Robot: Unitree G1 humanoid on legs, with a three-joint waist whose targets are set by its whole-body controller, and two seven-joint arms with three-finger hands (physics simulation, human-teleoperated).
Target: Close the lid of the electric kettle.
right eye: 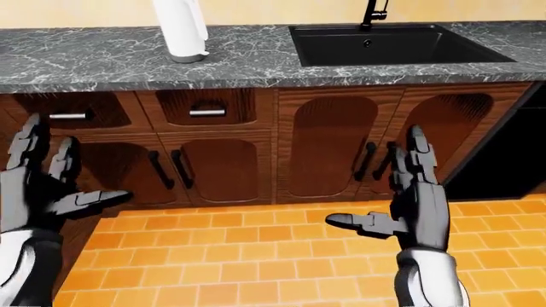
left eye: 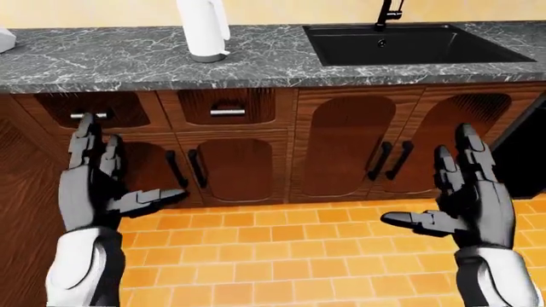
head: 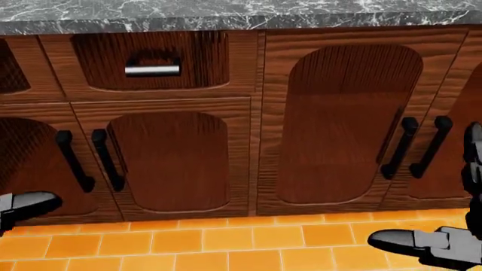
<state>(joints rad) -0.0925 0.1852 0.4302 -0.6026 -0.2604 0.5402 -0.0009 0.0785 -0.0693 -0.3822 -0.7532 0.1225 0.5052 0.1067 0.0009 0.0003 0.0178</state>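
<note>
Grey marble counter (left eye: pixel 128 61): running across the top of both eye views, above brown wooden cabinets.
Left hand (left eye: pixel 94 185): rising at the left of the left-eye view, palm turning inward, fingers (left eye: pixel 85 137) pointing up and spreading apart, thumb sticking out to the right; gripping nothing.
Drawer handles: two short silver bars, one (left eye: pixel 84 116) showing just above the left fingertips, the other (left eye: pixel 227 112) sitting further right.
Kettle (left eye: pixel 203 29): a tall white body standing upright on the counter, left of the sink, top edge cropping out of the picture, so the lid is not showing; well apart from both hands.
Cabinet doors: black vertical handles pairing up, one pair (left eye: pixel 186 169) under the kettle, another (left eye: pixel 390 160) under the sink.
Sink (left eye: pixel 409 43): black basin sinking into the counter at upper right, dark tap (left eye: pixel 388 13) standing at its far rim.
Floor (left eye: pixel 290 256): orange tiles filling the bottom of the views.
Right hand (left eye: pixel 465 204): hanging at the right of the left-eye view, fingers (left eye: pixel 469 150) standing straight up and spreading, thumb reaching left; carrying nothing, touching nothing.
Head view: showing mostly cabinet doors, a thumb tip (head: pixel 30 203) entering at left and part of the right hand at right.
</note>
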